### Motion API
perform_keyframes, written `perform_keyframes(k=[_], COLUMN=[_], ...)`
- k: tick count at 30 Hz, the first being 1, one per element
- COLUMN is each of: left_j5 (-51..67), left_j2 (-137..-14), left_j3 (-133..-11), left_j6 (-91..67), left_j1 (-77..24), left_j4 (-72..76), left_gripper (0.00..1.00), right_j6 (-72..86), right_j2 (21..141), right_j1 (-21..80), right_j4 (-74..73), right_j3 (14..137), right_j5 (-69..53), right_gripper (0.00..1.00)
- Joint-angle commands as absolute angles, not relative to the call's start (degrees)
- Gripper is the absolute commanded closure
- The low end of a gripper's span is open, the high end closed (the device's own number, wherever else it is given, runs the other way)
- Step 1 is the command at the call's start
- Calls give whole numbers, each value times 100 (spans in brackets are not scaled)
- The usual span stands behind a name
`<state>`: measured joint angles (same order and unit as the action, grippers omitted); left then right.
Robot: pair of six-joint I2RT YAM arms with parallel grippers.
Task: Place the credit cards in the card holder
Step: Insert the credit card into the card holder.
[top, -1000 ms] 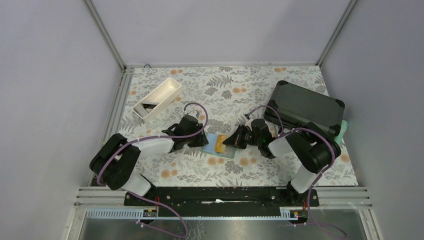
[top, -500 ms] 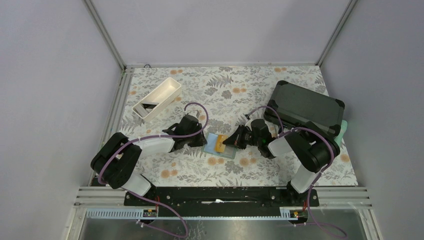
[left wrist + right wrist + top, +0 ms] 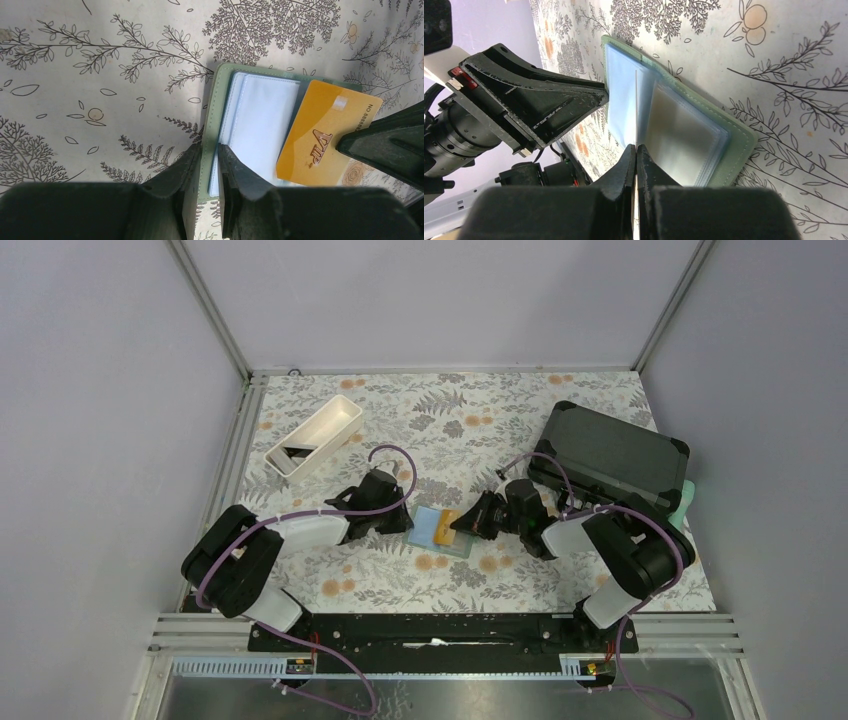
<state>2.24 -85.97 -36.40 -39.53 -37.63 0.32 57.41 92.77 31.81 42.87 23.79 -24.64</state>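
We find the card holder (image 3: 428,527) lying open on the flowered tabletop (image 3: 450,410), about midway between the left and right edges and nearer the near edge than the far one. Its sage-green cover is underneath and its pale blue pockets (image 3: 262,112) face up. Our left gripper (image 3: 211,152) reaches in from the left and is closed down to a narrow gap on the holder's nearest side. In the left wrist view one finger lies along the outer green rim and the other rests on the pockets, with the rim caught between them. Our right gripper (image 3: 636,150) comes from the right with its fingers pressed together on the gold-orange card (image 3: 325,132), gripping it at the end away from the holder. The card lies slanted over the right-hand part of the open holder, its leading edge touching the pale blue pockets. From the right wrist we see it only edge-on, as a thin pale line running from the fingertips to the pockets, and we cannot tell whether it has entered a pocket. Near the far left corner stands the white tray (image 3: 335,420), with what looks to us like a dark card (image 3: 298,452) inside it. The large black case (image 3: 610,452) lies by the right edge, well apart from the holder.
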Motion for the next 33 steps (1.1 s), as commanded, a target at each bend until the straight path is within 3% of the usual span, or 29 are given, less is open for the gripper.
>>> perform_keyframes(k=[1, 33], left_j5=[126, 377], left_j2=[-8521, -8470], left_j3=[-3654, -3624], left_j6=[-3988, -3938], left_j1=[-3770, -3769], left_j4=[-24, 220], left_gripper=[79, 82], right_j6=[5745, 5799], right_j2=[9234, 9746], right_j1=[3146, 3155], right_j4=[4326, 4191], right_j3=[2298, 2511], right_j5=[-2373, -2391], right_gripper=[100, 100])
